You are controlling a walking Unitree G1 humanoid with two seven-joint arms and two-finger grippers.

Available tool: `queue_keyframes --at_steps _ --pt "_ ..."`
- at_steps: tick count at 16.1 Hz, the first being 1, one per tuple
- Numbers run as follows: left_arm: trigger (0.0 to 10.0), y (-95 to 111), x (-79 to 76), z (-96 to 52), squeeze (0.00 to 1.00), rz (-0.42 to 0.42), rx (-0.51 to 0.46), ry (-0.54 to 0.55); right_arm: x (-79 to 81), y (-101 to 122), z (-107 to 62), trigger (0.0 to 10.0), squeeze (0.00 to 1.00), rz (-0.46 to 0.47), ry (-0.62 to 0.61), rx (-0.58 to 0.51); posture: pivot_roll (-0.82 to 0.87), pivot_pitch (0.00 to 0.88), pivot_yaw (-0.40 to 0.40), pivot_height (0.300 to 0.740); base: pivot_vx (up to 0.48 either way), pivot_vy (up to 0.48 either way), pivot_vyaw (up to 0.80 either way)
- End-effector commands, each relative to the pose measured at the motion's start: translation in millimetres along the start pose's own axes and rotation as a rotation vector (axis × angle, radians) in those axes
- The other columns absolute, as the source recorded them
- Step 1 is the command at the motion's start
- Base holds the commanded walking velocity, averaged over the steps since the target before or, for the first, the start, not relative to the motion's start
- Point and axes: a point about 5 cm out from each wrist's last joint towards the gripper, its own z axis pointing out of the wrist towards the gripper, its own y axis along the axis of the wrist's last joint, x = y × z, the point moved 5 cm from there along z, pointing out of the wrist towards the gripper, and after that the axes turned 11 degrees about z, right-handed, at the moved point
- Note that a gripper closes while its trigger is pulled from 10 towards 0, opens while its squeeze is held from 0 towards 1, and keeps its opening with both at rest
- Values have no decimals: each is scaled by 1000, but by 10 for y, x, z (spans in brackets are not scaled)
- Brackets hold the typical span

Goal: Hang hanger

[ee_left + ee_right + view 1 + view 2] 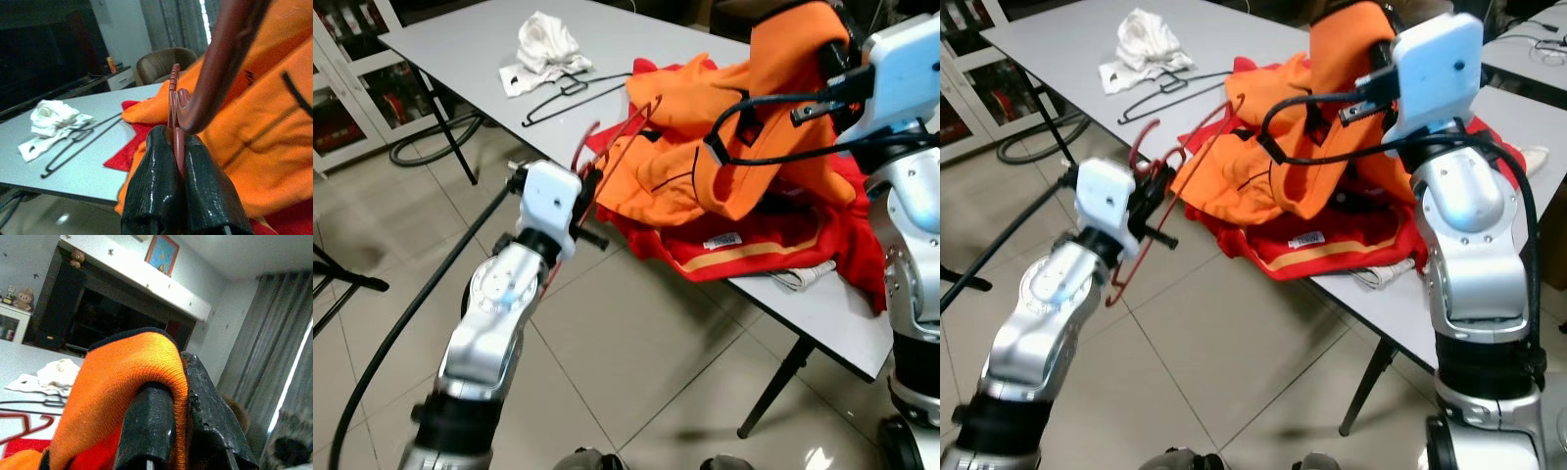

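Partway: left end effector [177, 161] clamped on red hanger [625, 130] at table's [460, 49] near edge; right end effector [168, 396] pinching orange jacket [705, 147] lifted above it. Left: threading hanger inside. Farther left, black hanger [563, 98], white cloth [546, 44] untouched.

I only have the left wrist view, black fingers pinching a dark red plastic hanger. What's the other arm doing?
Observer: The right gripper is shut on the orange knit garment, lifted above the grey table.
Operator: Anything under that garment?
Observer: A red garment with a yellow stripe, overhanging the table's near edge.
Operator: Where's my hanger's hook?
Observer: The dark red plastic hanger in the left gripper has its hook pointing up, beside the gripper's fingers.
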Motion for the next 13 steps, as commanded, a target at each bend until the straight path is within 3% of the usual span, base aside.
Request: queue_keyframes --at_steps 1,2,5,6,7,8,10,13 --pt "10000 -22 94 19 0 1 23 44 -46 227 17 3529 0 20 -17 -70 -162 56 106 740 0 0 0" --pt "10000 -4 119 26 0 -11 16 64 -112 230 23 10000 0 75 -60 -42 -161 59 107 740 0 368 0" --pt "10000 -31 141 1 0 2 28 69 -129 324 102 10000 0 148 -59 -55 -153 63 101 740 0 440 0" --pt "10000 -53 156 -4 0 -3 38 74 -111 389 192 10000 0 160 -42 -71 -150 61 101 740 0 439 0" --pt "10000 -85 207 -19 0 6 51 90 -62 581 410 10000 0 130 10 -118 -148 61 92 740 0 442 0" --pt "10000 -85 207 -19 0 6 51 90 -62 581 410 10000 0 130 10 -118 -148 61 92 740 0 442 0" --pt "10000 -59 390 -48 0 45 49 144 1 1057 590 10000 0 215 60 -249 -138 57 68 740 0 403 0" --pt "10000 -14 665 -125 0 82 48 221 215 1318 561 10000 0 323 169 -349 -118 59 46 740 0 340 0"
